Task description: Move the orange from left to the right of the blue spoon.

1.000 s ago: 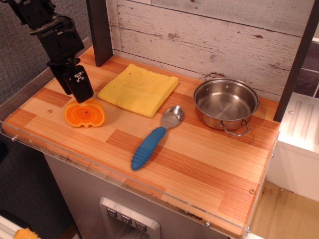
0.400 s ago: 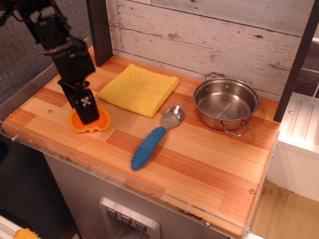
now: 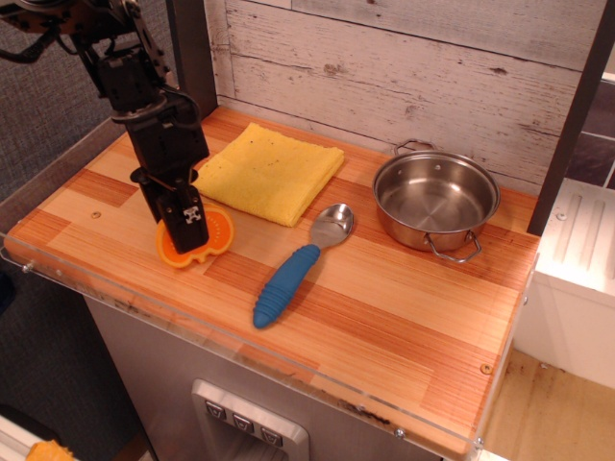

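Black and blocky, the gripper is sitting right down over the glossy bright-orange plastic toy orange half, its tip covering the middle of the fruit. I am reading it as clamped on the orange, though the fingers themselves are blending into the dark housing and I cannot actually see where they are meeting the plastic. The orange is lying at the near-left part of the striped wooden tabletop, just beside the front corner of the flat yellow cloth and still left of the spoon with the silver metal bowl and thick ribbed blue handle.

Looking ahead, I am worrying mainly about the path to the right. The spoon is lying diagonally across it, so if I am carrying the orange too low it could clip the blue handle and knock the spoon askew, which would muddle where "right of the spoon" is. The slick rounded plastic could also be slipping out of a shallow hold, and the cloth corner is close enough to be dragged along. Further right, the small steel pot with two loop handles is standing near the landing zone, so overshooting could be bumping it.

Most of the orange's cut face is hidden under the gripper, and the arm is running out of frame at the top left.
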